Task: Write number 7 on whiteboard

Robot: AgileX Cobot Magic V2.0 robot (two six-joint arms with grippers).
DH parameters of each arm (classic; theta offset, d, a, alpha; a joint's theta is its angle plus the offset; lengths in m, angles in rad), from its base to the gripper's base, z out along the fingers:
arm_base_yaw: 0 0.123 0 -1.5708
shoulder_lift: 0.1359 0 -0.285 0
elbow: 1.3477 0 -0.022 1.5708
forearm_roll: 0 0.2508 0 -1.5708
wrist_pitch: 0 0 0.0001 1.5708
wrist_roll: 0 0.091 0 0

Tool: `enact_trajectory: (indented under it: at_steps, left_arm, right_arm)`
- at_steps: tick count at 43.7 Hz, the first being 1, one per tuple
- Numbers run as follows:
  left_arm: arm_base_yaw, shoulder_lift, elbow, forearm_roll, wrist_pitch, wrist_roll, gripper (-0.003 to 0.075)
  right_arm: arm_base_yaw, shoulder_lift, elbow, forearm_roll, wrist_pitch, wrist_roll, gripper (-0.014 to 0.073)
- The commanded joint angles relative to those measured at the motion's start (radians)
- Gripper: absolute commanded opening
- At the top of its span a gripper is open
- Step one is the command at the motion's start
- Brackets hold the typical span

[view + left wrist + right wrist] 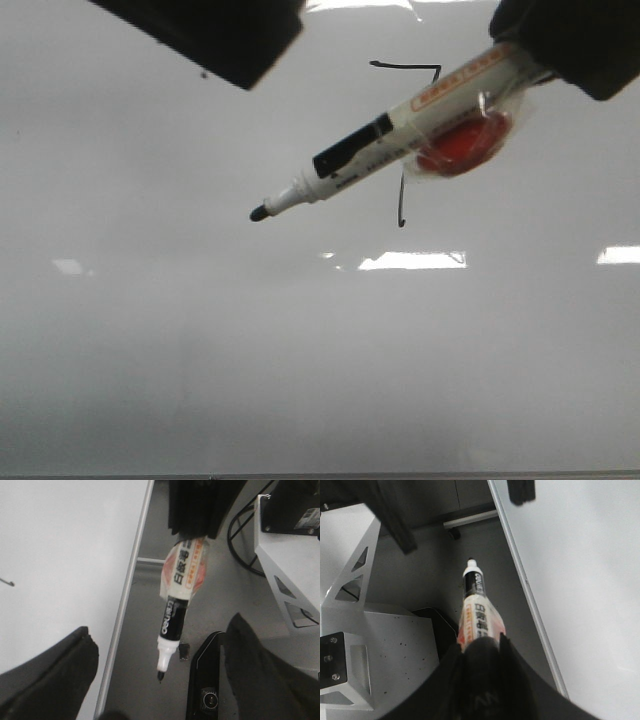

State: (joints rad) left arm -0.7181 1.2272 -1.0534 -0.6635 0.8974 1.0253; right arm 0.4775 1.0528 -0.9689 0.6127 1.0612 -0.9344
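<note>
one marker (390,140), one whiteboard (200,330), one drawn number 7 (403,68)

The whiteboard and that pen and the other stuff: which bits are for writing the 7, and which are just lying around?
For the job:
- whiteboard
- number 7, already drawn on it
- marker pen, uncapped, held in the right hand

Just there:
- left hand, open and holding nothing
- white metal stand beside the board
- black cable on the floor

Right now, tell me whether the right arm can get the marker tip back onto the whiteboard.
Probably yes. The right gripper holds the marker with its tip uncapped, and nothing lies between it and the whiteboard. The left gripper sits off to the side.
</note>
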Motion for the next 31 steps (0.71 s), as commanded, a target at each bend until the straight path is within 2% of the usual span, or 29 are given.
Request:
enact_trajectory:
  at_steps: [1,16,19,26,31]
  left_arm:
    - [-0.024,0.016,-0.044,-0.082,-0.041,0.033,0.0514]
    - [-0.062,0.114,-0.054,-0.084,-0.058,0.048,0.0504]
    - [-0.062,0.114,-0.054,-0.082,-0.058,0.048,0.0454]
    - [-0.062,0.114,-0.054,-0.063,-0.058,0.048,0.0249]
    - [-0.062,0.114,-0.054,-0.049,-0.056,0.048,0.0138]
  right_arm:
    - [0.002,-0.018,-0.032,0.064,-0.049,-0.015,-0.0060]
    - [0.002,-0.018,-0.032,0.064,-0.084,-0.015,-0.0060]
    - [0.002,-0.018,-0.032,0.064,-0.084,-0.015,-0.0060]
    - [0.002,-0.018,-0.032,0.065,-0.083,-0.015,-0.0060]
    - [0.002,-0.018,-0.032,0.065,-0.088,-0.015,-0.0059]
